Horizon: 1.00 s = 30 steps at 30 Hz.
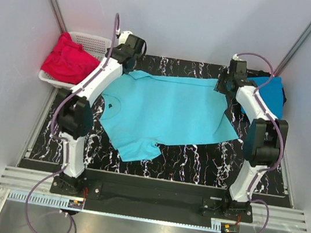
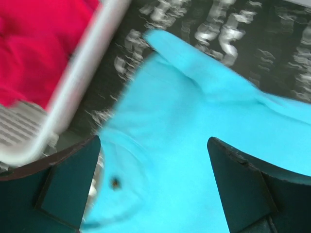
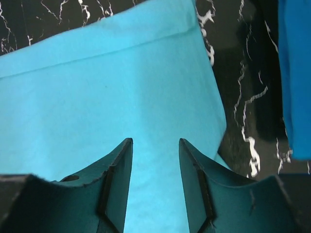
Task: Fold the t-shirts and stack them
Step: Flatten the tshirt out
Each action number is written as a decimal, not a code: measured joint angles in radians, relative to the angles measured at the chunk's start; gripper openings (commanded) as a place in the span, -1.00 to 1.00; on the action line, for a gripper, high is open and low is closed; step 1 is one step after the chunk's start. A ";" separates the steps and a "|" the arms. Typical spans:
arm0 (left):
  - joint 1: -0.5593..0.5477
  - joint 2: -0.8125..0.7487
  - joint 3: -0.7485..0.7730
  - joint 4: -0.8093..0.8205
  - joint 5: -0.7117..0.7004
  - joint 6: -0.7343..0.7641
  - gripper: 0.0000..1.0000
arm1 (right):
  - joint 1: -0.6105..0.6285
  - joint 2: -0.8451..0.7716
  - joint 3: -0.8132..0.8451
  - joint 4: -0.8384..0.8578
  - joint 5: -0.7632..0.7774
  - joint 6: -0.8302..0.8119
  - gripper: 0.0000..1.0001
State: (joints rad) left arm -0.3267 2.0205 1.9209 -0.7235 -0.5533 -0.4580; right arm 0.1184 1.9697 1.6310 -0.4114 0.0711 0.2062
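Observation:
A light turquoise t-shirt (image 1: 171,110) lies spread flat on the black marbled mat, collar to the left. My left gripper (image 1: 130,60) hovers over its far left sleeve; in the left wrist view (image 2: 153,141) its jaws stand wide open and empty above the shirt (image 2: 194,126). My right gripper (image 1: 223,85) hovers over the shirt's far right corner, open and empty (image 3: 155,141) above the fabric (image 3: 107,87). A deeper blue shirt (image 1: 267,93) lies folded at the far right. Red shirts (image 1: 67,61) sit in the basket. No black shirt shows plainly.
A white lattice basket (image 1: 93,41) stands at the far left, on the mat; its rim (image 2: 82,63) is close to my left gripper. The black marbled mat (image 1: 196,158) covers the table. Grey walls close in on the sides and back.

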 measured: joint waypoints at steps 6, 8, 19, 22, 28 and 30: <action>-0.104 -0.196 -0.230 -0.053 0.094 -0.196 0.98 | 0.037 -0.177 -0.222 -0.047 0.075 0.074 -0.10; -0.132 -0.238 -0.343 -0.058 0.123 -0.253 0.97 | 0.054 -0.217 -0.293 -0.071 0.089 0.093 -0.10; -0.304 -0.264 -0.724 -0.089 0.214 -0.420 0.97 | 0.071 -0.301 -0.507 -0.151 0.151 0.168 -0.19; -0.311 -0.265 -0.724 -0.076 0.215 -0.426 0.97 | 0.069 -0.291 -0.498 -0.160 0.187 0.172 -0.28; -0.303 -0.266 -0.724 -0.074 0.200 -0.422 0.97 | 0.023 -0.169 -0.421 -0.193 0.265 0.222 -0.73; -0.304 -0.267 -0.724 -0.074 0.196 -0.415 0.97 | -0.005 -0.128 -0.408 -0.209 0.283 0.241 -0.88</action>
State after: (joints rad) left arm -0.6304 1.7538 1.1973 -0.7979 -0.3569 -0.8730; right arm 0.1135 1.8420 1.2232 -0.6209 0.3538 0.4469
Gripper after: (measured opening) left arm 0.985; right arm 0.130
